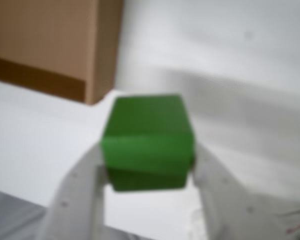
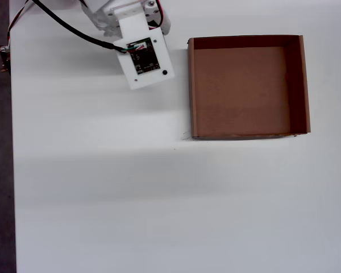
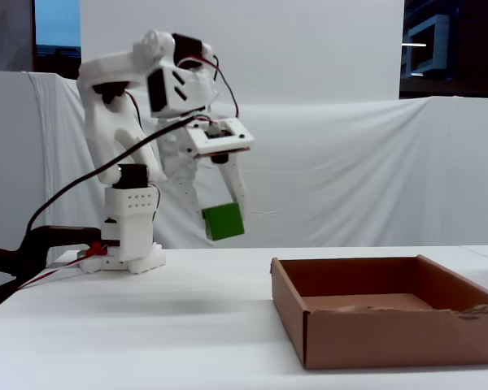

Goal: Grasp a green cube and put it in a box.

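My gripper (image 1: 147, 165) is shut on the green cube (image 1: 147, 140), one white finger on each side of it. In the fixed view the cube (image 3: 224, 221) hangs in the gripper (image 3: 224, 218) well above the white table, left of the brown cardboard box (image 3: 374, 341). In the overhead view the box (image 2: 249, 133) lies at the upper right and is empty; the cube and fingers are hidden under the white wrist plate (image 2: 145, 60). A corner of the box (image 1: 97, 55) shows at the upper left of the wrist view.
The arm's white base (image 3: 130, 244) stands at the table's back left with black cables (image 3: 73, 191) trailing from it. A white cloth backdrop (image 3: 350, 171) hangs behind the table. The table's left edge (image 2: 11, 170) borders a dark floor.
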Controlling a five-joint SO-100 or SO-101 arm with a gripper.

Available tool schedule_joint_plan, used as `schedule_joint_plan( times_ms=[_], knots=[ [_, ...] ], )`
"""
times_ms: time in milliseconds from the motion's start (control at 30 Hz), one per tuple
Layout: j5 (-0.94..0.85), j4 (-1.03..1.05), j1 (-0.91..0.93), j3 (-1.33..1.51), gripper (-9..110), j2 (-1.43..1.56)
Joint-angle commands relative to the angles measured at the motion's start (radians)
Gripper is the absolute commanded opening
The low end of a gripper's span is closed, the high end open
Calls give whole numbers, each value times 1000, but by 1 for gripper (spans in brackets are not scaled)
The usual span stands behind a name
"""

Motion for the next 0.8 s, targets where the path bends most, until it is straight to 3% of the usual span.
schedule_joint_plan(
  times_ms=[0, 767],
  knots=[
    [-18, 0, -34, -95, 15, -20],
    [-41, -8, -235, -448, 15, -460]
  ],
)
